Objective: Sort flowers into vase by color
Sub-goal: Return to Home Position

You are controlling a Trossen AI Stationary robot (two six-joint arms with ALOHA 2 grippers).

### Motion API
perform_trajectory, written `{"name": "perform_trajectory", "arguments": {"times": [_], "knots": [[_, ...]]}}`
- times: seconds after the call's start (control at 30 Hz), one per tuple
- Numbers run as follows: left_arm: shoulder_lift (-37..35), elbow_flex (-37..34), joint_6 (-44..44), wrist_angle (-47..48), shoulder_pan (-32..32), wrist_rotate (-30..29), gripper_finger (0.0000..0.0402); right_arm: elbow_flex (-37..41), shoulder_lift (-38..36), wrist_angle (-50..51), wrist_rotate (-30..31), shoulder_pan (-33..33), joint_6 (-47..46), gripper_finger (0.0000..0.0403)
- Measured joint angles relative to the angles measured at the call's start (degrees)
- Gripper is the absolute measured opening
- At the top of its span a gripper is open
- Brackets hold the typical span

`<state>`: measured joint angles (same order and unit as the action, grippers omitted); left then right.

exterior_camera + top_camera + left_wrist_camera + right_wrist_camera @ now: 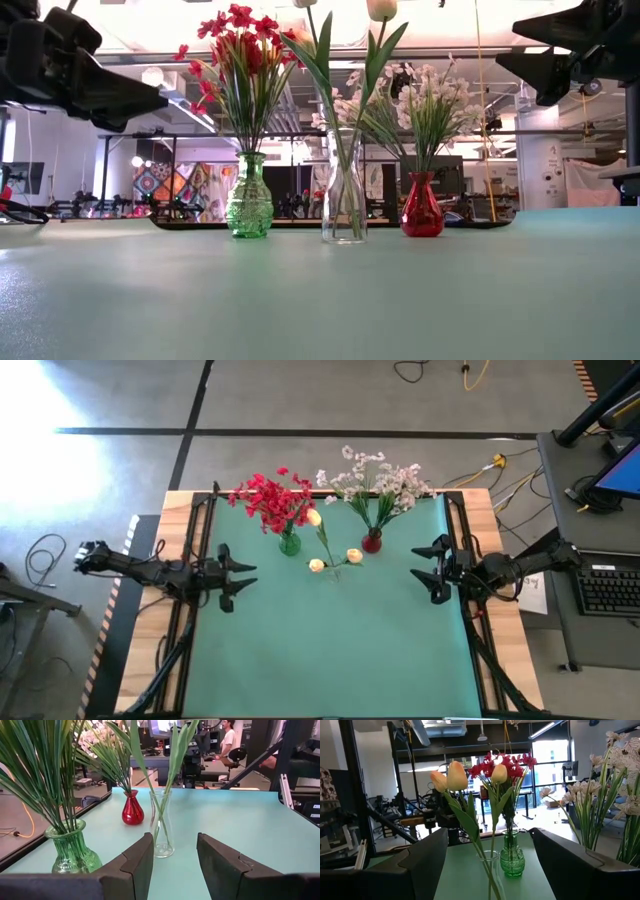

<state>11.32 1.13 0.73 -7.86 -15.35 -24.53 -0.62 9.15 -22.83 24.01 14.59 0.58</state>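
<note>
Three vases stand in a row on the teal mat near its far edge. The green glass vase (pixel 249 208) holds the red blossoms (pixel 270 500). The clear glass vase (pixel 344 205) in the middle holds the cream-yellow tulips (pixel 455 776). The red vase (pixel 421 206) holds the white sprays (pixel 378 480). My left gripper (pixel 243 578) hovers open over the mat's left part, pointing right. My right gripper (pixel 423 572) hovers open over the mat's right part, pointing left. Neither touches anything.
The teal mat (pixel 340 650) covers the wooden table between the arms' rails. A keyboard (pixel 607 584) and desk stand past the table's right edge. Cables (pixel 500 465) lie on the floor beyond the far edge. A person (pixel 229 740) sits far off in the room.
</note>
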Motion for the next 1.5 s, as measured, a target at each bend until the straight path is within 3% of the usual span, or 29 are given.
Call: {"name": "perform_trajectory", "arguments": {"times": [1.5], "knots": [[5.08,0.02,0.00,-0.01,-0.01,0.00,0.0139,0.02,0.00,0.00,0.00,0.00,0.02,0.0288]]}}
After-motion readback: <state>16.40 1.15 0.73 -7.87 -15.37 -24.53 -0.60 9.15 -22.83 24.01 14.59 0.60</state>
